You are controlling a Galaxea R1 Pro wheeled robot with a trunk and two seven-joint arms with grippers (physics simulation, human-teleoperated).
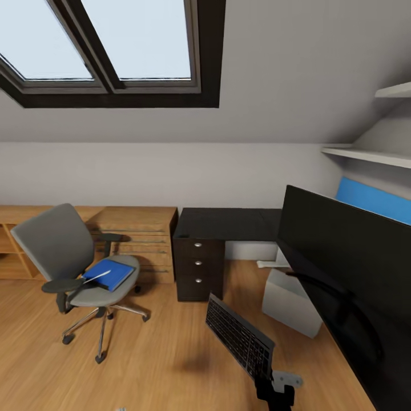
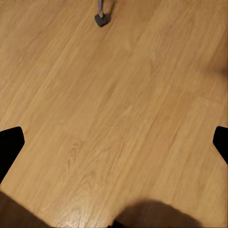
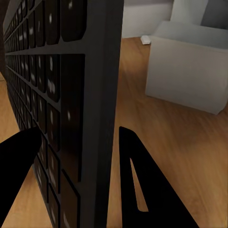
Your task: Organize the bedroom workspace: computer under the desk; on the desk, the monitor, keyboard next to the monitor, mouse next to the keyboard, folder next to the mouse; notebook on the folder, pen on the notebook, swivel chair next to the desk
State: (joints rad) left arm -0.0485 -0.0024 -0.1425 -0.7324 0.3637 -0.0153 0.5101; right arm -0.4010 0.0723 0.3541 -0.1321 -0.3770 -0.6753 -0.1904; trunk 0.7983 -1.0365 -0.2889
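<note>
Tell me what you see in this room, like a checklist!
Surface: black desk with three silver-knobbed drawers; keyboard not on it yet.
Job's things: keyboard held up over the floor; monitor close at the right, what it stands on is hidden; computer on the floor beside the desk; blue folder on the swivel chair seat, with a thin pale thing on it, too small to name.
Clutter: nothing seen.
Grippers: right claw shut on the keyboard's edge; left claw open over the wooden floor.
Cables: nothing seen.
Surroundings: skylight windows, wooden cabinets, wall shelves, blue wall panel.
</note>
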